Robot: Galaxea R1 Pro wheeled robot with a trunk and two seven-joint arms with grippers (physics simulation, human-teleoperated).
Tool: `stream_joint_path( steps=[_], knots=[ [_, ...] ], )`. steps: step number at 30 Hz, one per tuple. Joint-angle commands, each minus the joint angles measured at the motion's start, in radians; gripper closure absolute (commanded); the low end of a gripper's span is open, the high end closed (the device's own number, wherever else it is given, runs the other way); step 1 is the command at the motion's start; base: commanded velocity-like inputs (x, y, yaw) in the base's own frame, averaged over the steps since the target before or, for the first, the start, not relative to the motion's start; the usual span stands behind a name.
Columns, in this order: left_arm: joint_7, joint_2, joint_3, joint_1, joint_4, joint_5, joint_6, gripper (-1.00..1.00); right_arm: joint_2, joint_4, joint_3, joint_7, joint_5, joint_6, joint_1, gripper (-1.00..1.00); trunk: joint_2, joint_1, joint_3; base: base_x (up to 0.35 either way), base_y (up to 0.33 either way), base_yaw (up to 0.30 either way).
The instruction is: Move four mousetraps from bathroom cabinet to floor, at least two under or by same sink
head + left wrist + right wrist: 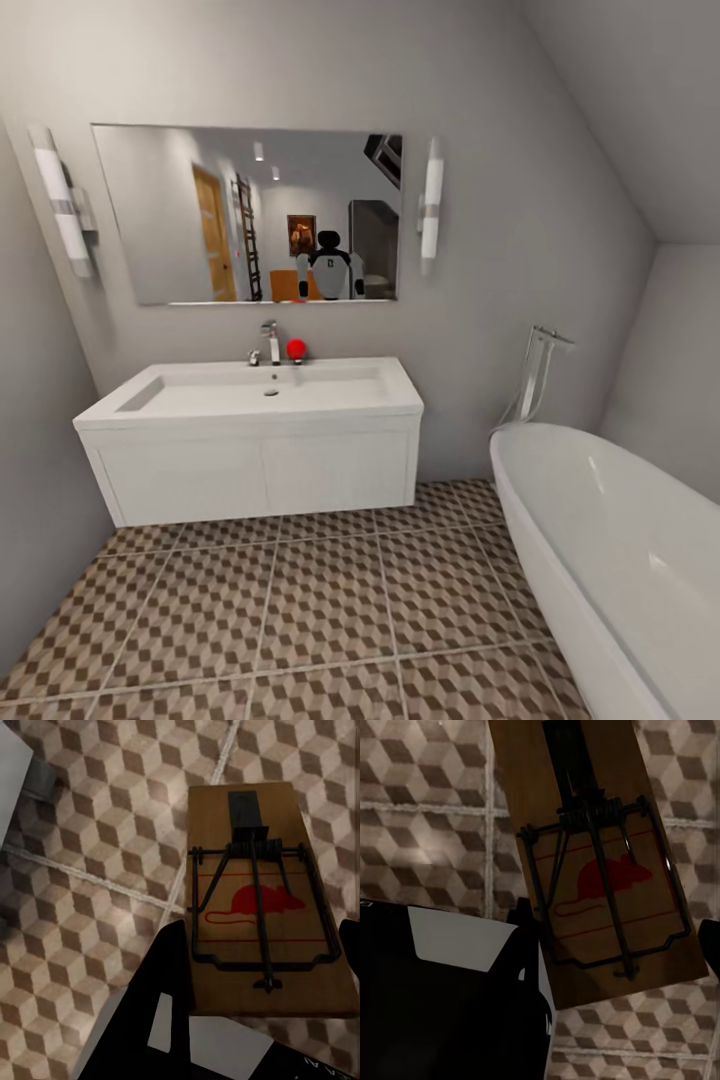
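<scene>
My left gripper (262, 956) is shut on a mousetrap (255, 892), a brown board with a wire spring and a red mouse print, held above the cube-patterned bathroom floor (90, 870). In the right wrist view my right gripper (619, 945) is shut on a second mousetrap (600, 855), tilted over the same tiles (427, 810). Ahead in the head view the white sink (200, 392) with a chrome faucet (270, 342) tops a wall-hung two-door vanity (260, 470), with open floor (330, 600) in front. The cabinet and the other mousetraps are out of view.
A white oval bathtub (620, 560) with a chrome filler (535, 375) takes up the right side. A mirror (250, 215) between two wall lights hangs above the sink, and a small red object (296, 348) sits by the faucet. A grey wall (40, 500) closes the left.
</scene>
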Motion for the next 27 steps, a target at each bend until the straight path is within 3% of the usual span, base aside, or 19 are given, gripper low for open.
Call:
stream_joint_path(
  steps=[1, 12, 27],
  knots=[
    [0.006, 0.000, -0.009, -0.001, 0.000, 0.005, -0.002, 1.00, 0.000, 0.001, -0.003, 0.002, 0.008, 0.002, -0.001, 1.00, -0.001, 0.001, -0.001, 0.323, 0.000, 0.004],
    [0.006, 0.000, -0.009, -0.001, 0.000, 0.005, -0.002, 1.00, 0.001, 0.001, -0.003, 0.002, 0.007, 0.005, -0.001, 1.00, -0.001, 0.001, -0.001, 0.323, 0.000, 0.038],
    [0.006, 0.001, -0.009, -0.001, 0.000, 0.006, -0.002, 1.00, -0.001, 0.001, -0.003, 0.002, 0.006, 0.002, -0.001, 1.00, -0.001, 0.001, -0.001, 0.323, 0.000, 0.254]
  ],
)
